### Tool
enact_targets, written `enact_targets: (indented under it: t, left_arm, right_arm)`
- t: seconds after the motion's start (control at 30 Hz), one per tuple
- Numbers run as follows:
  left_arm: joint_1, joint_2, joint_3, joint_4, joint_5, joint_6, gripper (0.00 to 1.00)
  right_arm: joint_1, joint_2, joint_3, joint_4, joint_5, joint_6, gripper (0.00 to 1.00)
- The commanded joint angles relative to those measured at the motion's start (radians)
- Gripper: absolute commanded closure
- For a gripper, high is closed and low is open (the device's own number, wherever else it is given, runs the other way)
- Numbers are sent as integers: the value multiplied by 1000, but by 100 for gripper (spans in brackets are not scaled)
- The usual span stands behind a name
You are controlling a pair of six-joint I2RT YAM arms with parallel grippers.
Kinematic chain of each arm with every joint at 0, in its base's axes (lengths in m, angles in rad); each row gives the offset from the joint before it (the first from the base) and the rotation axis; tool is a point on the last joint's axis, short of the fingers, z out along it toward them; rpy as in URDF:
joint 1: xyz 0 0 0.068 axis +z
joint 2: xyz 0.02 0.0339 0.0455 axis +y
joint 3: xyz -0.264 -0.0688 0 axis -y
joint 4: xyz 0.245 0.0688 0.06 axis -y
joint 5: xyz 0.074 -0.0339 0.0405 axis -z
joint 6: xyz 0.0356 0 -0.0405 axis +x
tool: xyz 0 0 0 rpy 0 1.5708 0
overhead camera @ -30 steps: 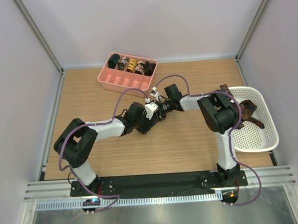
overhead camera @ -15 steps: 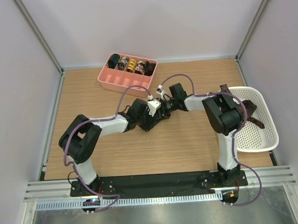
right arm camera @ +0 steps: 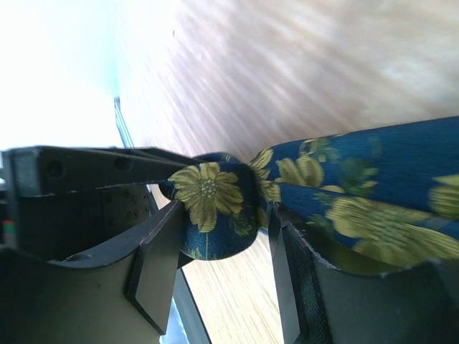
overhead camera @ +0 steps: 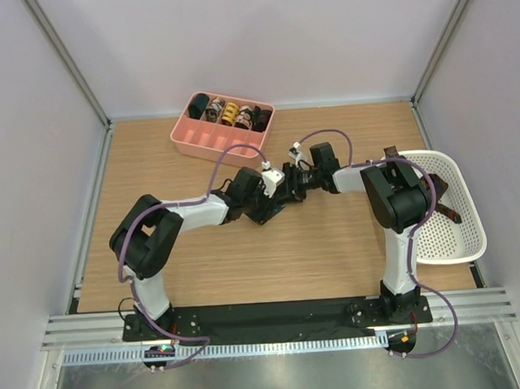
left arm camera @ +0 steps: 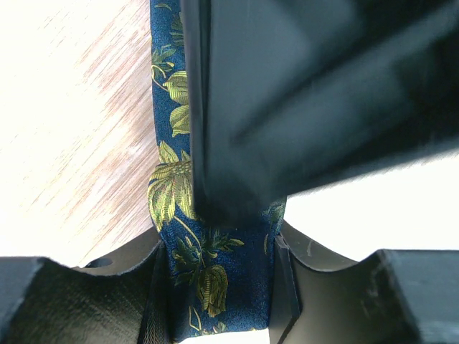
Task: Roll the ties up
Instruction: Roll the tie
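At the middle of the top view, over the tabletop, the left jaws pinch the navy tie (yellow-green leaf print). A fold of it sits between the right jaws; whether they grip it, I cannot tell.

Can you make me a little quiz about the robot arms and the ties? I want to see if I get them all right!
1. True or false: the white basket sits on the robot's left side.
2. What does the tie clamped in the left gripper look like? A) plain red B) navy with yellow-green leaves C) white with dots
3. Fill the gap: the rolled ties sit in the ____ tray.
Key: 1 false, it is on the right side. 2 B. 3 pink.
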Motion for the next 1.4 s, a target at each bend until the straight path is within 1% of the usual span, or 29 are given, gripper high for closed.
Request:
enact_targets:
  t: [0.0,0.17,0.2,0.3,0.4,0.43,0.47,0.53,0.57,0.6,0.67,0.73,0.77,0.8,0.83,0.87,0.9,0.93,1.0,1.03,1.07,1.1,1.17,1.23,1.27,1.3,1.33,1.37]
  left_arm:
    - [-15,70,-31,-173,24,-24,71]
    - [-20,80,-19,-187,14,-27,71]
    - [-23,84,-8,-202,7,-27,71]
    - [-35,91,23,-243,-21,-23,71]
    - [-46,105,52,-283,-35,-34,71]
    - [-48,111,63,-300,-38,-35,71]
    - [-51,117,76,-315,-44,-40,71]
    - [-58,142,127,-374,-91,-61,71]
    - [-63,152,145,-397,-101,-67,71]
    - [-63,177,162,-439,-108,-76,71]
    - [-65,200,216,-473,-105,-98,71]
    - [-66,229,245,-513,-104,-109,71]
    - [-66,237,271,-526,-107,-112,71]
    - [-68,243,284,-551,-111,-112,71]
    - [-69,261,296,-568,-111,-112,71]
    - [-69,268,322,-585,-113,-109,71]
    - [-69,278,336,-620,-114,-109,71]
    - [-71,283,348,-637,-116,-109,72]
    - [-72,300,379,-670,-113,-109,73]
    - [-71,301,386,-679,-111,-109,72]
    - [-72,310,396,-688,-104,-109,72]
    - [-72,315,418,-714,-99,-106,72]
    - [-72,337,448,-760,-96,-106,72]
    - [-75,352,484,-786,-90,-104,72]
    - [-75,360,497,-799,-88,-104,72]
    - [-75,379,511,-826,-82,-103,72]
    - [-75,387,538,-840,-81,-101,72]
    - [-75,399,550,-867,-76,-100,72]
  right_arm:
    - [-42,-71,2,92,38,59,44]
    - [-87,-106,-17,98,57,73,47]
    - [-93,-134,-24,100,69,73,48]
    - [-119,-181,-64,87,138,65,48]
    - [-147,-262,-125,69,225,54,54]
    - [-156,-281,-139,69,225,51,55]
    - [-171,-301,-153,61,259,50,55]
    - [-180,-382,-200,51,302,37,55]
    - [-182,-416,-217,40,340,27,55]
    - [-181,-445,-250,31,357,1,55]
    - [-182,-537,-286,17,380,-28,57]
    - [-171,-605,-343,-23,449,-71,57]
    - [-162,-664,-357,-46,471,-93,57]
    - [-150,-697,-375,-72,530,-113,57]
    - [-109,-727,-382,-133,564,-157,57]
    - [-83,-791,-389,-153,595,-174,57]
    - [-53,-822,-411,-166,629,-194,57]
    - [29,-852,-420,-202,703,-208,56]
    - [127,-943,-440,-218,790,-260,55]
    - [170,-973,-463,-222,870,-274,53]
    - [254,-994,-475,-219,897,-306,53]
    - [289,-1031,-500,-212,914,-323,53]
    - [380,-1045,-515,-192,994,-372,53]
    - [439,-1033,-511,-187,1021,-404,54]
    - [470,-1019,-505,-183,1040,-421,54]
    - [544,-1004,-485,-183,1061,-462,55]
    - [583,-960,-469,-187,1083,-487,55]
    - [620,-933,-452,-195,1147,-516,55]
